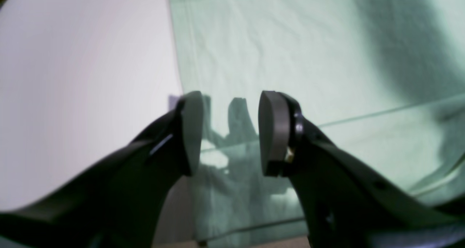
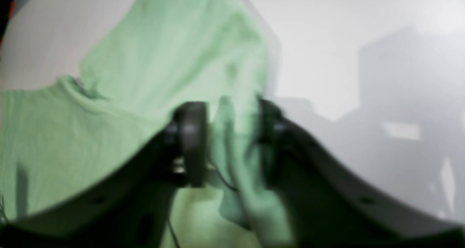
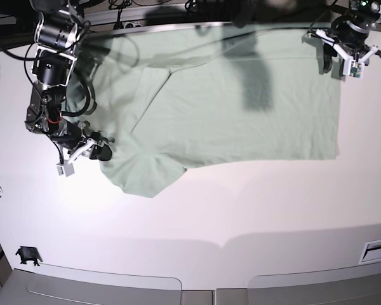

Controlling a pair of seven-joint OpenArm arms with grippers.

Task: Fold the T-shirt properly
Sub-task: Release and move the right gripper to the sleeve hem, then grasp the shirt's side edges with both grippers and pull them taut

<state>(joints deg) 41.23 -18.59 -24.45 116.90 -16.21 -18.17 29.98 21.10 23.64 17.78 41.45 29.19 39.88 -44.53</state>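
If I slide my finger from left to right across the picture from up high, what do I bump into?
Right hand at the sleeve edge → T-shirt spread on the white table → left hand at the shirt's far right corner.

A pale mint-green T-shirt [image 3: 241, 121], plain with no print, lies on a white bench [image 3: 197, 216]. Grey shadows cross the cloth. The left pincer [image 1: 230, 131] is black with dull grey pads [image 1: 273, 131]. The right pincer [image 2: 229, 142] is also black and grey. A small black clip [image 3: 26, 255] sits on the bench.
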